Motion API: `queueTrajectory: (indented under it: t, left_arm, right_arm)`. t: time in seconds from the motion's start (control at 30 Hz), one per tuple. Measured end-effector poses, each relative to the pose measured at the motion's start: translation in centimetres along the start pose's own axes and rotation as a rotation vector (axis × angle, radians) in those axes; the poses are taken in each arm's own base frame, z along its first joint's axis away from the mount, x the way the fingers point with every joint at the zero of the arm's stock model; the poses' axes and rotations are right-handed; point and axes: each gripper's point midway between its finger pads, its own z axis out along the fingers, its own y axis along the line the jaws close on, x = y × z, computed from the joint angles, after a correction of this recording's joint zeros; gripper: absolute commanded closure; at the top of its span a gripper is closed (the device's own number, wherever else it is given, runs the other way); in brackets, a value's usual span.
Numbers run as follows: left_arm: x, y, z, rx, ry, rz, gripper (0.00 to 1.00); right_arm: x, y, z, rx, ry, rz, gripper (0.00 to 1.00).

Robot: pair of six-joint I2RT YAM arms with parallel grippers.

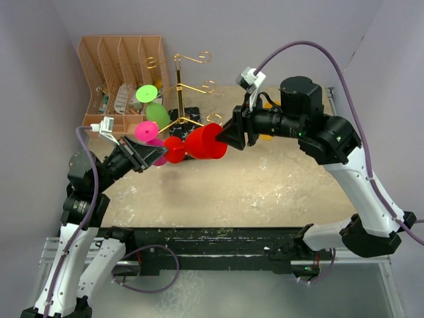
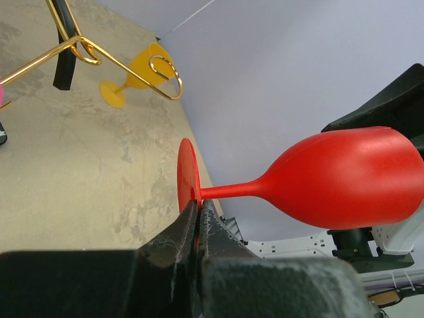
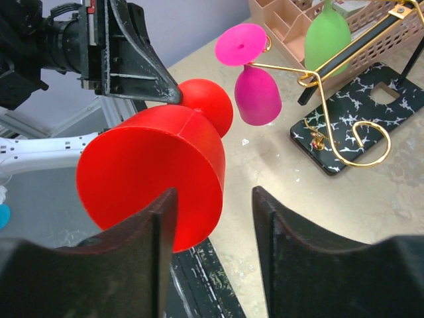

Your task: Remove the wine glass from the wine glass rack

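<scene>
The red wine glass (image 1: 199, 143) lies sideways in the air, clear of the gold hook arms. My left gripper (image 1: 158, 154) is shut on the rim of its round foot (image 2: 186, 180), with the bowl (image 2: 344, 175) pointing away to the right. My right gripper (image 1: 230, 135) is open at the bowl's mouth; in the right wrist view the red bowl (image 3: 149, 175) sits by its left finger (image 3: 142, 248) and the jaw gap (image 3: 213, 222) is mostly bare. The wine glass rack (image 1: 179, 85), gold wire on a black veined base (image 3: 361, 126), stands behind.
A pink glass (image 3: 257, 96) and a green glass (image 3: 326, 36) hang from the rack's left arms. A yellow glass (image 2: 142, 71) stands on the table beyond a gold hook (image 2: 162, 66). The tan slotted organiser (image 1: 119, 63) stands at the back left.
</scene>
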Motion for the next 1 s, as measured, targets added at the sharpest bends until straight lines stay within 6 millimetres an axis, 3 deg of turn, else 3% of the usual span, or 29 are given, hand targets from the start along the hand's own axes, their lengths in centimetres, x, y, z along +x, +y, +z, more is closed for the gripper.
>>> queueTrajectory:
  t: [0.07,0.17,0.23,0.3,0.43,0.53,0.7,0.8,0.93,1.0]
  left_arm:
    - [-0.1,-0.2,0.0,0.005,-0.003,0.004,1.0]
    - [-0.1,-0.2,0.0,0.006,-0.003,0.004,1.0]
    - [-0.2,-0.1,0.1,0.004,-0.003,0.004,0.97]
    - [-0.2,0.2,0.2,-0.007,-0.003,0.004,0.85]
    - [-0.4,0.2,0.3,-0.015,-0.008,0.015,0.48]
    - [-0.9,-0.4,0.0,-0.017,-0.024,0.048,0.36]
    - [-2.3,-1.6,-1.1,-0.033,-0.079,0.124,0.34]
    - [-2.9,-2.0,-1.9,-0.054,-0.114,0.174,0.34]
    - [-3.1,-1.4,-2.7,-0.1,-0.14,0.211,0.34]
    - [-3.1,-0.9,-3.0,-0.126,-0.149,0.221,0.34]
  right_arm:
    - [0.1,-0.2,0.4,0.001,0.007,0.002,0.71]
    - [0.4,-0.6,1.3,0.002,0.022,0.013,0.97]
    - [0.6,-0.8,2.0,0.001,0.033,0.019,1.0]
    - [0.8,-1.4,2.6,0.018,0.041,0.026,1.0]
    - [0.7,-2.7,3.1,0.08,0.037,0.043,1.0]
    - [-0.7,-3.9,2.6,0.163,-0.009,0.045,1.0]
    - [-6.7,-7.0,-1.0,0.354,-0.21,0.045,1.0]
    - [-11.1,-9.8,-4.6,0.488,-0.364,0.056,1.0]
    - [-15.2,-15.9,-9.6,0.699,-0.522,0.091,1.0]
    - [-15.7,-20.0,-11.6,0.81,-0.555,0.127,1.0]
